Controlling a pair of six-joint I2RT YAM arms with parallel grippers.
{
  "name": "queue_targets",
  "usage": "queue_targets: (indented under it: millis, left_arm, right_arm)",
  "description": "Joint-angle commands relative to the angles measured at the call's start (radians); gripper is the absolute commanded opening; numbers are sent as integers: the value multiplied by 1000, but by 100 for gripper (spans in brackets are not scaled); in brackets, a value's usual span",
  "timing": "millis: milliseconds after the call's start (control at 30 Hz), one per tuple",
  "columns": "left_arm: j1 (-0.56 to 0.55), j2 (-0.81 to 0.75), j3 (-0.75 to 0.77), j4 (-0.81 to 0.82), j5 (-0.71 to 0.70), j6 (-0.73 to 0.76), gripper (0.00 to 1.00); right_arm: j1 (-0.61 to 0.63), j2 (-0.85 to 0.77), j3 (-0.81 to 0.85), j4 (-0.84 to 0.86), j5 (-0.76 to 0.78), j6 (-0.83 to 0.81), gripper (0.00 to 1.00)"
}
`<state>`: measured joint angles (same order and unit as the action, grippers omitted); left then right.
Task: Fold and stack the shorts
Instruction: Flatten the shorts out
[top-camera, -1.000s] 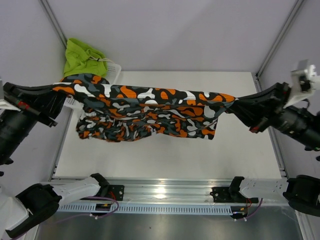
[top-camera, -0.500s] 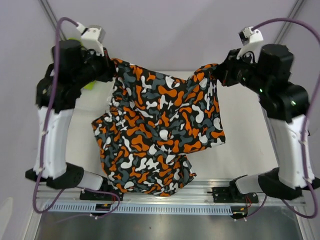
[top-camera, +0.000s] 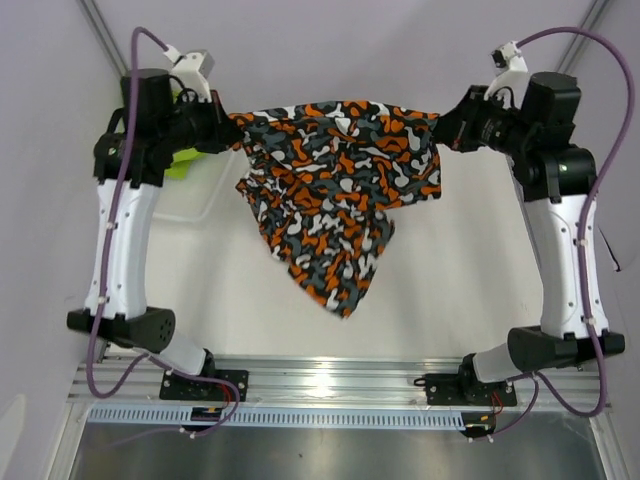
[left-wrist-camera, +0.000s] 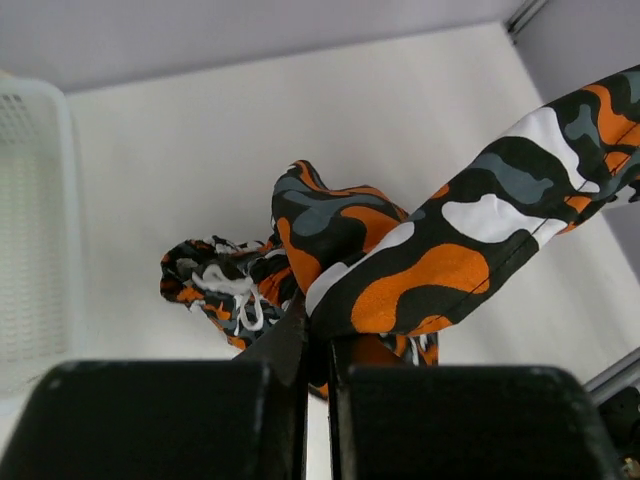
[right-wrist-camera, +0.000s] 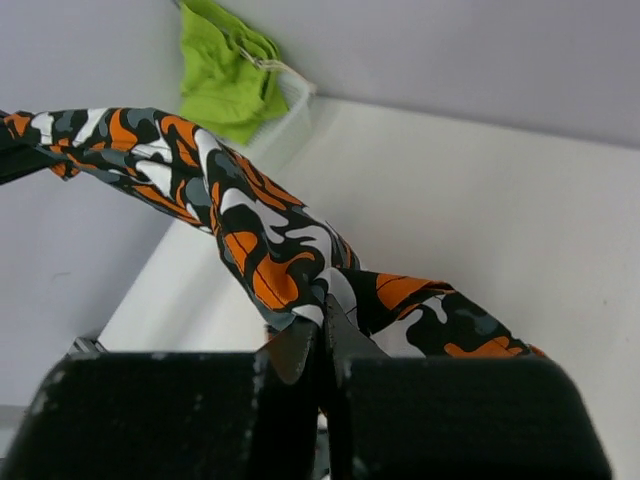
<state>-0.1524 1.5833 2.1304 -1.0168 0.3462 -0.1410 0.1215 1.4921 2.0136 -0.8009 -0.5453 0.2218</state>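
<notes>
The camo shorts (top-camera: 335, 185), orange, black, grey and white, hang stretched between my two raised grippers at the far side of the table, the lower part drooping toward the middle. My left gripper (top-camera: 228, 125) is shut on the shorts' left end; its wrist view shows the fabric (left-wrist-camera: 430, 270) pinched at the jaws (left-wrist-camera: 318, 335). My right gripper (top-camera: 443, 128) is shut on the right end, with the cloth (right-wrist-camera: 270, 245) pinched at the fingertips (right-wrist-camera: 322, 330). The lime green shorts (right-wrist-camera: 228, 70) lie in the basket at the far left, mostly hidden behind my left arm in the top view (top-camera: 182, 160).
A white mesh basket (left-wrist-camera: 35, 240) stands at the far left corner of the white table (top-camera: 460, 280). Slanted frame posts rise at both far corners. A metal rail (top-camera: 330, 385) with the arm bases runs along the near edge.
Both grippers have moved farther back and lowered the camo shorts. The hanging part has swung back from the near side and now droops over the table's middle.
</notes>
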Motion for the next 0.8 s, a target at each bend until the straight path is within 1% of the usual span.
queue_targets:
  millis: [0, 33, 67, 133, 167, 200, 333, 433, 500, 533, 600, 633, 667, 700, 733, 767]
  left_arm:
    - [2, -192, 14, 100, 43, -26, 0]
    - [2, -216, 0, 101, 40, -28, 0]
    - [2, -247, -6, 103, 25, -29, 0]
    - [2, -340, -33, 96, 5, -28, 0]
    - [2, -373, -55, 96, -7, -26, 0]
    - [2, -438, -85, 96, -9, -29, 0]
    - [2, -572, -124, 95, -4, -46, 0]
    - [2, -624, -115, 70, -4, -49, 0]
    - [2, -631, -95, 63, 14, -52, 0]
    - [2, -617, -86, 57, 22, -57, 0]
    - [2, -577, -40, 29, 39, -60, 0]
    - [2, -547, 14, 11, 46, -60, 0]
    - [2, -486, 41, 1, 48, -60, 0]
    - [2, -461, 71, 10, 57, -60, 0]
    - [2, -429, 82, 9, 79, -60, 0]
    - [2, -396, 89, 7, 79, -62, 0]
  right_arm:
    - [-11, -139, -7, 137, -94, 21, 0]
    - [-11, -168, -22, 153, -111, 31, 0]
    - [-13, -232, -39, 182, -120, 33, 0]
    - [-11, -294, -70, 193, -134, 40, 0]
    - [-11, -347, -69, 178, -142, 39, 0]
    - [-11, -374, -67, 167, -143, 39, 0]
    - [-11, -492, -69, 117, -150, 44, 0]
    - [-11, -562, -53, 85, -153, 48, 0]
    - [-11, -598, -39, 71, -137, 53, 0]
    - [-11, -598, -27, 57, -131, 57, 0]
    - [-11, -570, 65, 28, -130, 67, 0]
    - [-11, -497, 118, -31, -128, 64, 0]
    - [-11, -451, 239, -65, -133, 54, 0]
    - [-11, -403, 296, -98, -121, 42, 0]
    - [-11, -313, 345, -153, -96, 40, 0]
    - [-13, -272, 385, -170, -78, 37, 0]
